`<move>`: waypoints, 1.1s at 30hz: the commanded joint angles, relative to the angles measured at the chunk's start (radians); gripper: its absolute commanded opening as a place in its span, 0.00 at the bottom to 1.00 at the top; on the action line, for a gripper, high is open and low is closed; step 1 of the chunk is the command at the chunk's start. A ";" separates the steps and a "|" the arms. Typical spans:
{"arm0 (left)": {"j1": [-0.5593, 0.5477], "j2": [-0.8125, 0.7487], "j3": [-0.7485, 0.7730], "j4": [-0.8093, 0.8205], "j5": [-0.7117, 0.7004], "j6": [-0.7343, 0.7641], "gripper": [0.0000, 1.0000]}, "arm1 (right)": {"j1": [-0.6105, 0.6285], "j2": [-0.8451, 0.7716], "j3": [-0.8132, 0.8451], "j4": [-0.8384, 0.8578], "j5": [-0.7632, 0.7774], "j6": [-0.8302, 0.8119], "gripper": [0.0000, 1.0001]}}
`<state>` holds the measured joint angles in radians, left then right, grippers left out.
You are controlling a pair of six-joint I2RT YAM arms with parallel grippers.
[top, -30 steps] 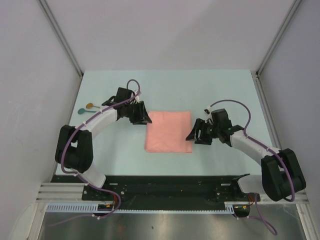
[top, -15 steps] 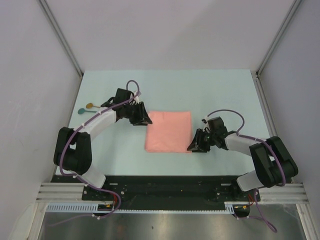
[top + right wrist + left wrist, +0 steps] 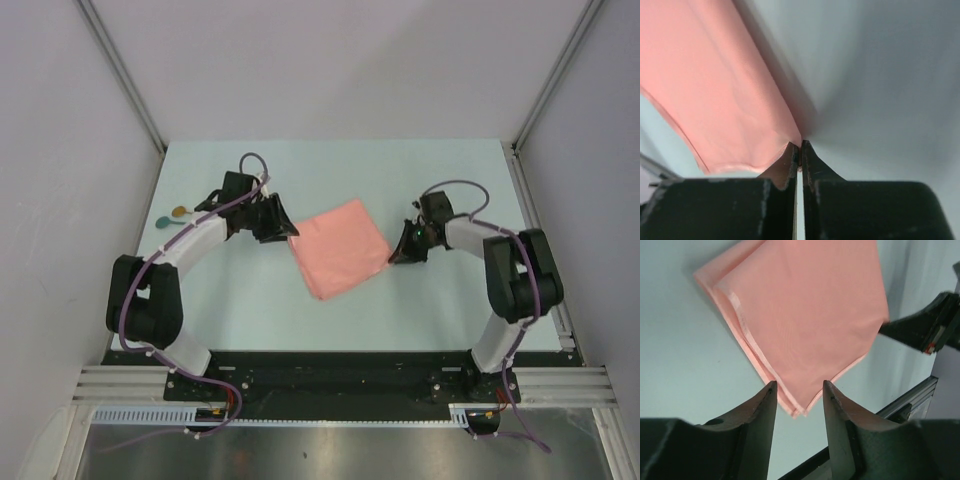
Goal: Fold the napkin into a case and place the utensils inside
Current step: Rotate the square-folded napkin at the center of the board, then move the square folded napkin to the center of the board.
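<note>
The salmon-pink napkin [image 3: 340, 248] lies folded into a layered square and turned diamond-wise on the table. My right gripper [image 3: 393, 258] is shut on its right corner; in the right wrist view the jaws [image 3: 800, 148] pinch the cloth edge and the napkin [image 3: 725, 95] rises away to the left. My left gripper [image 3: 289, 236] is open at the napkin's left corner. The left wrist view shows the front corner of the napkin [image 3: 805, 315] showing between the spread fingertips [image 3: 769, 396] of the left gripper [image 3: 799, 391], unclamped. Two utensils, small spoons [image 3: 172, 216], rest at the far left.
Grey enclosure walls stand on both sides and at the back. The pale green table [image 3: 330, 170] ends at a black rail [image 3: 330, 365] near the arm bases. The right gripper [image 3: 932, 330] shows dark at the right edge of the left wrist view.
My right gripper has closed on the napkin's right corner and pulled it toward the back, turning the napkin from square-on to diamond-wise. The left gripper shifted slightly toward the left corner.
</note>
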<state>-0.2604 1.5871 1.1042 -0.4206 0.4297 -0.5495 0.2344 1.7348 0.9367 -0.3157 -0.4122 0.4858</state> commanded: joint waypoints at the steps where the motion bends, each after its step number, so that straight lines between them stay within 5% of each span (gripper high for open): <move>1: 0.006 -0.021 0.052 0.071 -0.014 -0.053 0.51 | -0.032 0.194 0.294 -0.086 0.151 -0.200 0.00; 5: 0.006 0.023 0.112 0.037 -0.064 -0.024 0.59 | -0.046 0.405 0.684 -0.086 0.168 -0.303 0.00; 8: 0.009 0.111 0.218 -0.056 -0.098 0.028 0.64 | -0.055 0.525 0.972 -0.228 0.173 -0.296 0.28; 10: 0.009 0.163 0.241 -0.052 -0.074 0.046 0.68 | -0.055 0.522 1.004 -0.319 0.191 -0.274 0.47; 15: 0.010 0.321 0.351 -0.113 0.003 0.069 0.69 | -0.058 0.289 0.744 -0.304 0.231 -0.214 0.69; 22: 0.012 0.421 0.405 -0.156 -0.011 0.123 0.70 | -0.030 -0.061 0.229 -0.063 -0.003 -0.086 0.72; 29: 0.013 0.450 0.333 -0.132 -0.028 0.111 0.61 | 0.037 -0.175 0.051 0.001 -0.014 -0.036 0.71; 33: 0.013 0.464 0.316 -0.116 0.003 0.103 0.44 | 0.071 -0.175 0.008 0.024 -0.027 -0.015 0.70</move>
<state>-0.2558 2.0403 1.4338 -0.5610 0.3988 -0.4595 0.2829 1.5967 0.9760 -0.3622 -0.4122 0.4313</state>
